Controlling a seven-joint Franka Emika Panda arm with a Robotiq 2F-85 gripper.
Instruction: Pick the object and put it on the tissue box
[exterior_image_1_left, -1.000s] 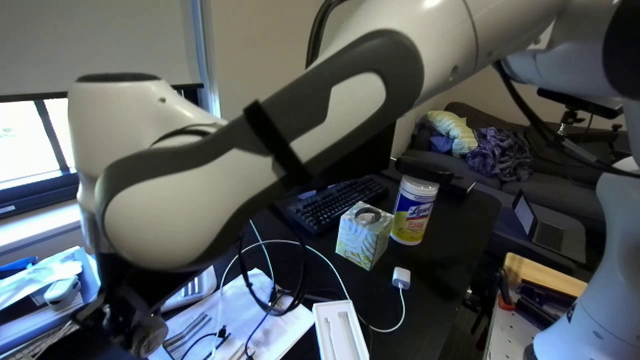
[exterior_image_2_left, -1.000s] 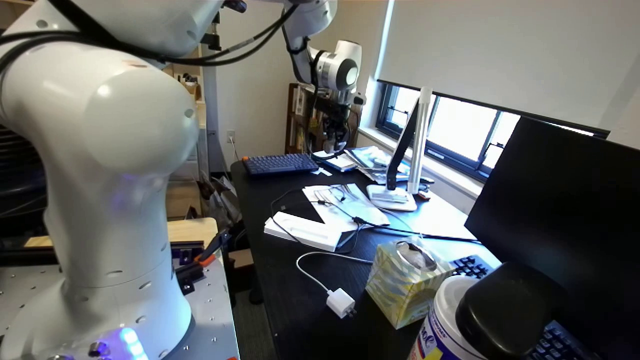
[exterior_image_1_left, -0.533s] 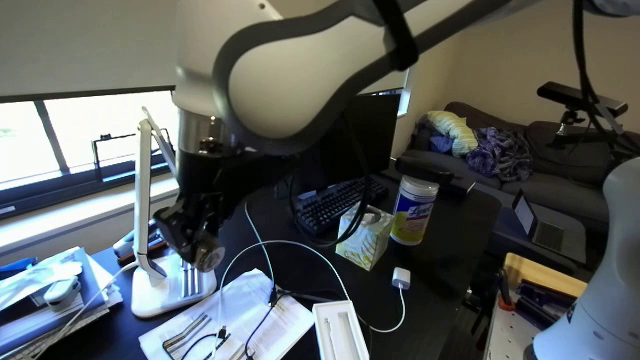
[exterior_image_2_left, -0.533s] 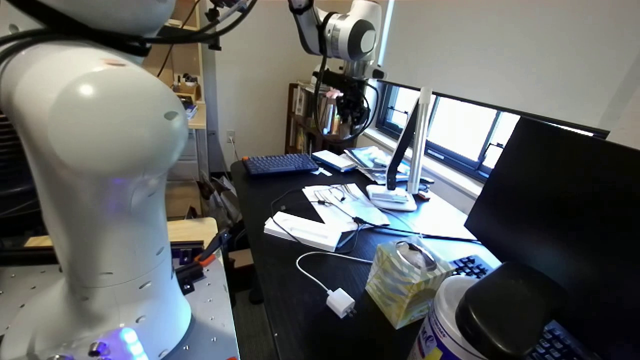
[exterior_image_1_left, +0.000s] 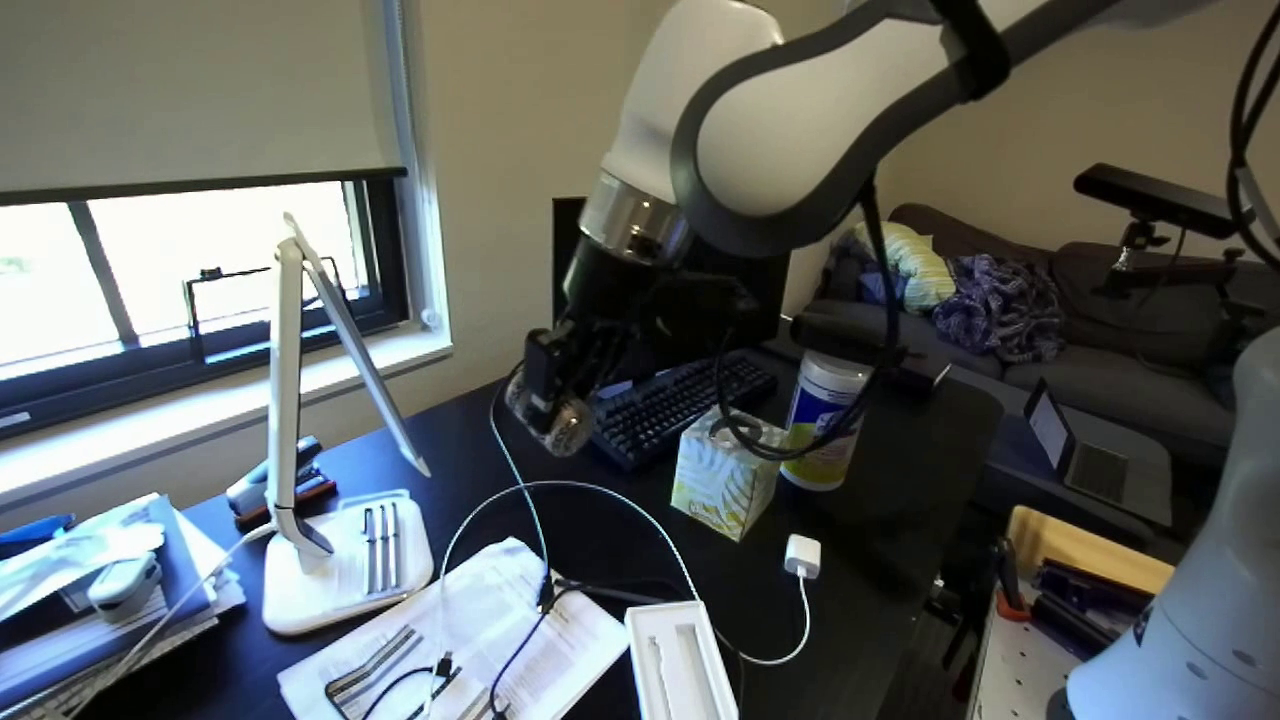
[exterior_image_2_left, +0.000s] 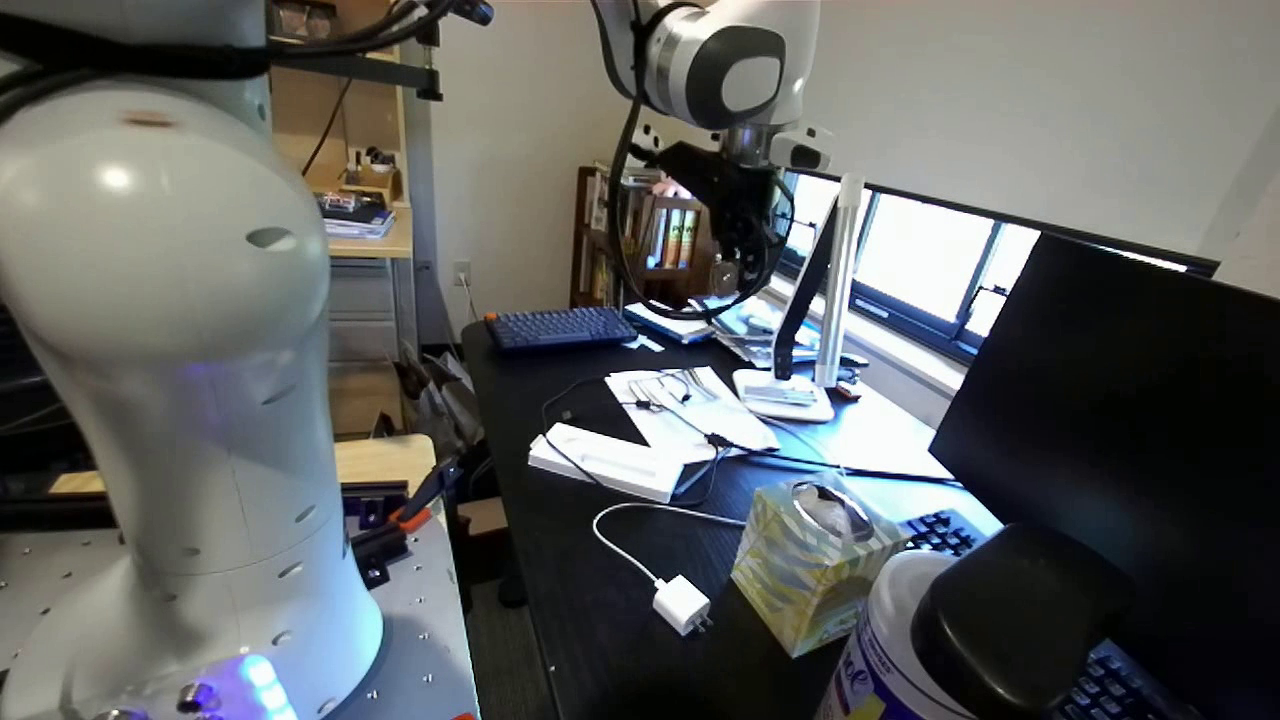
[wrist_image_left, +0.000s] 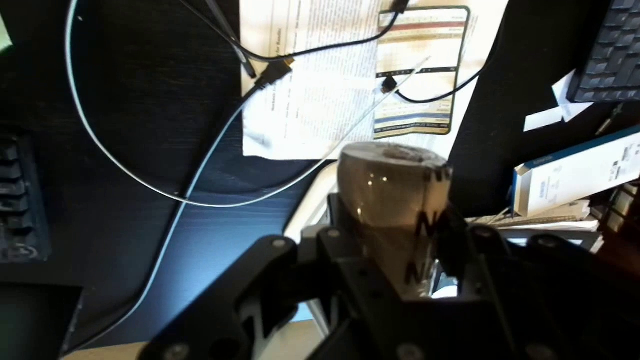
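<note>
A clear, brownish cylindrical container (wrist_image_left: 387, 190) with dark letters is clamped between the fingers of my gripper (wrist_image_left: 395, 225) in the wrist view. Its round end also shows below my gripper (exterior_image_1_left: 550, 390) in an exterior view, where the container (exterior_image_1_left: 568, 428) hangs in the air above the desk. In an exterior view, my gripper (exterior_image_2_left: 745, 245) and the container (exterior_image_2_left: 724, 274) are partly behind cables. The tissue box (exterior_image_1_left: 725, 480) is a pale green-white cube with white tissue on top; it also shows in an exterior view (exterior_image_2_left: 800, 575). My gripper is apart from it, higher and to its left.
A Lysol jar (exterior_image_1_left: 825, 425) stands beside the tissue box with a black object (exterior_image_2_left: 1010, 610) over it. A desk lamp (exterior_image_1_left: 290, 400), monitor (exterior_image_2_left: 1080, 450), keyboard (exterior_image_1_left: 660, 410), papers (exterior_image_1_left: 500, 620), white tray (exterior_image_1_left: 682, 665), charger (exterior_image_1_left: 803, 555) and loose cables are around. A cable loop hangs from my arm.
My arm has moved right in an exterior view, towards the tissue box, and risen, carrying the container. The lamp is uncovered now. The tissue box has not moved.
</note>
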